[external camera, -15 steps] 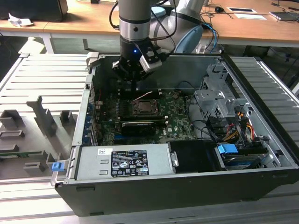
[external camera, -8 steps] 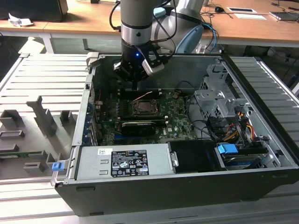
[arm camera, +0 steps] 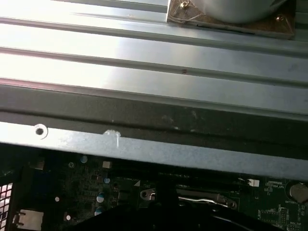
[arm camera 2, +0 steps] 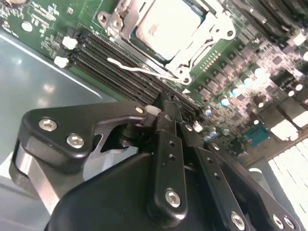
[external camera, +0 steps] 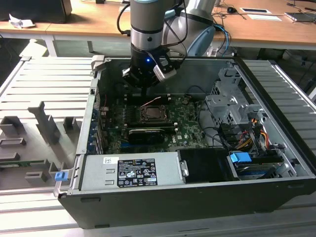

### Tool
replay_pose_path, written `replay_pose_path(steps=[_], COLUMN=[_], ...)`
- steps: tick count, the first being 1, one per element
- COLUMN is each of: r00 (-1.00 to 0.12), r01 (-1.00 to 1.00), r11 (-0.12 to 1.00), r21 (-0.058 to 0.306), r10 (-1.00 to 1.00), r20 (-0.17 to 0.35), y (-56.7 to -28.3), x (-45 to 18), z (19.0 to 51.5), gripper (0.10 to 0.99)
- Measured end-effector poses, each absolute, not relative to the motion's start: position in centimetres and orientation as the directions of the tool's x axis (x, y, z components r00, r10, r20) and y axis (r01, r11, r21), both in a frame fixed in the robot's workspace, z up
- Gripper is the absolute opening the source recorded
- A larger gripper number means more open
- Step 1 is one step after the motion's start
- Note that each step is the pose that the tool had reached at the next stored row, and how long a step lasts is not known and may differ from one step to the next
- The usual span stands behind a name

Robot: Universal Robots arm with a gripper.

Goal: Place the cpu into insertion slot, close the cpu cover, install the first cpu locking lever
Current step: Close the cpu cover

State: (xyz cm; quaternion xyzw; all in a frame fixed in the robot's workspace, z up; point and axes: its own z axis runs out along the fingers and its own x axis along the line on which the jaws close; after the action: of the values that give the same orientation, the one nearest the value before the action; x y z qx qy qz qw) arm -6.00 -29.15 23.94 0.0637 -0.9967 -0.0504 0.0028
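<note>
Pincer (arm camera 2: 163, 107) poised over the motherboard (arm camera 2: 43, 24)
The cpu (arm camera 2: 168, 24) lies under the lowered cpu cover (arm camera 2: 198, 48); the pincer's tips meet, empty, above the memory slots (arm camera 2: 120, 67).

Power-supply label (external camera: 136, 172) print illegible

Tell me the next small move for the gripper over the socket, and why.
Probably ease the gripper down onto the thin wire lever beside the cpu cover. In the second wrist view the cpu is already seated with that cover flat around it, and the gripper hangs close above the lever's end, which looks not yet hooked down.
</note>
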Motion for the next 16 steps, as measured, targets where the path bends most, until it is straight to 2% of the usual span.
replay_pose_path(steps=[16], r00=[-0.993], r01=[-0.114], r11=[0.988], r21=[0.101], r10=[-0.115], r20=[-0.002], y=[-29.0], x=[-4.6], z=[22.6], gripper=[0.106])
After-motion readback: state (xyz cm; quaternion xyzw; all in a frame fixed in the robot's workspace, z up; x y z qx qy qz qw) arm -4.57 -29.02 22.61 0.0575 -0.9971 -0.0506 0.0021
